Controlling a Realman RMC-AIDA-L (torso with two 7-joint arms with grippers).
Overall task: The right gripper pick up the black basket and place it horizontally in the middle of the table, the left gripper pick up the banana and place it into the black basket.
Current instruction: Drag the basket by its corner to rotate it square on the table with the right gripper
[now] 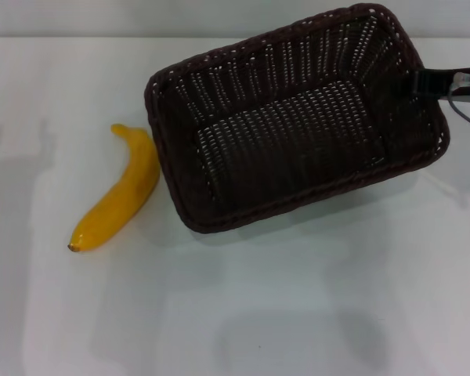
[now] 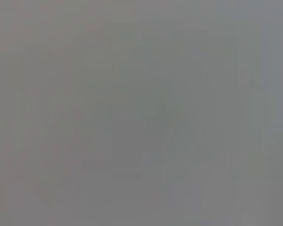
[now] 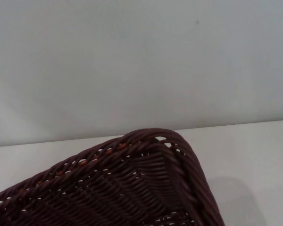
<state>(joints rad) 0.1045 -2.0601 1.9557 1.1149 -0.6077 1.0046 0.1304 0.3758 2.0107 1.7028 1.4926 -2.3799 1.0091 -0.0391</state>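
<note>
The black basket [image 1: 290, 133], dark woven wicker with its open side up, hangs tilted above the white table [image 1: 313, 313] and casts a faint shadow below. My right gripper [image 1: 421, 83] is shut on the rim of its right short side. One basket corner [image 3: 146, 183] fills the lower part of the right wrist view. The banana [image 1: 119, 194] lies on the table just left of the basket, stem toward the back, dark tip toward the front. My left gripper is out of view, and the left wrist view shows only plain grey.
A thin cable [image 1: 464, 100] loops off the right arm end at the right edge. The table's far edge [image 1: 78, 36] meets a pale wall behind.
</note>
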